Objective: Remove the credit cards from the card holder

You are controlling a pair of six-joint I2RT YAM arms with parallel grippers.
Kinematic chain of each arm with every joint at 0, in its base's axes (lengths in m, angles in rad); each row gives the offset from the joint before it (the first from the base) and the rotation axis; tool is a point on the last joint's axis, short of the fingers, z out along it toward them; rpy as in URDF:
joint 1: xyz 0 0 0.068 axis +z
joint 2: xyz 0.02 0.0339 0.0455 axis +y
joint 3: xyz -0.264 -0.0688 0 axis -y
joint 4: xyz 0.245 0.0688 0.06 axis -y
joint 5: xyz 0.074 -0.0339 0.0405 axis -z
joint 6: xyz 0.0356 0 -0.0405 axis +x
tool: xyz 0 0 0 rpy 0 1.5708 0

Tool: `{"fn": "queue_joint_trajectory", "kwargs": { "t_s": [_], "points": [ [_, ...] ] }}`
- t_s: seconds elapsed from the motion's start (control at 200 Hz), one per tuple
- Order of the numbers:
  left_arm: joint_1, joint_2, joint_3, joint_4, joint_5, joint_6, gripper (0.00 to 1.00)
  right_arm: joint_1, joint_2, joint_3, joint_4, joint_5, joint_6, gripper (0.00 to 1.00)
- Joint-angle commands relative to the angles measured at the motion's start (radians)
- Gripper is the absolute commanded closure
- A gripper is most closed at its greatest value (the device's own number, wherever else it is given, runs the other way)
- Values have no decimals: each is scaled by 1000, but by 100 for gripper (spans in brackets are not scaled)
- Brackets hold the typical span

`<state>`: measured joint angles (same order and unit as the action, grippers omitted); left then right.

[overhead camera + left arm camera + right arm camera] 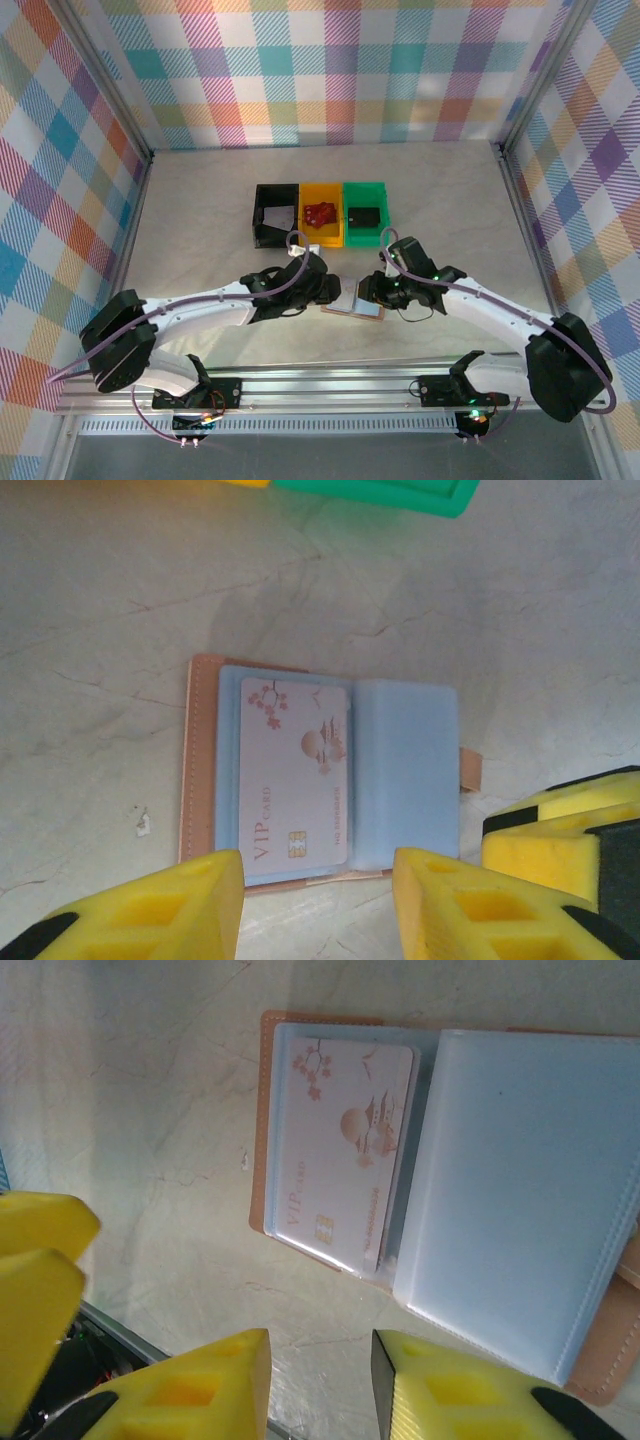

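Both with fingers apart and empty, left hand (315, 880) and right hand (320, 1370) hover by the open card holder (405, 770), one credit card (295, 770) showing.

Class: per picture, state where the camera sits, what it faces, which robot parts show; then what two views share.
Top external: above and behind, looking down on the table; both arms show.
Left wrist: on the left arm, above the open card holder; left claw shows.
Right wrist: on the right arm, facing that holder; right claw shows.
Both wrist views share the VIP card.
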<state>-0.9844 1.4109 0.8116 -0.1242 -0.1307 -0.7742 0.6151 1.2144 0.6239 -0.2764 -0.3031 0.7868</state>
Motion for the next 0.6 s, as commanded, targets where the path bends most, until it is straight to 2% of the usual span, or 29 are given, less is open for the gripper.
{"fn": "queue_joint_trajectory", "kwargs": {
  "t_s": [0.0,0.28,0.595],
  "points": [
    [-7,20,-35,79,16,-17,56,-5,24,-12,58,-11,38,69],
    [-3,67,-89,152,38,-46,56,-5,137,1,138,-44,75,75],
    [-3,119,-121,220,58,-68,57,-5,189,18,160,-18,94,75]
  ]
}}
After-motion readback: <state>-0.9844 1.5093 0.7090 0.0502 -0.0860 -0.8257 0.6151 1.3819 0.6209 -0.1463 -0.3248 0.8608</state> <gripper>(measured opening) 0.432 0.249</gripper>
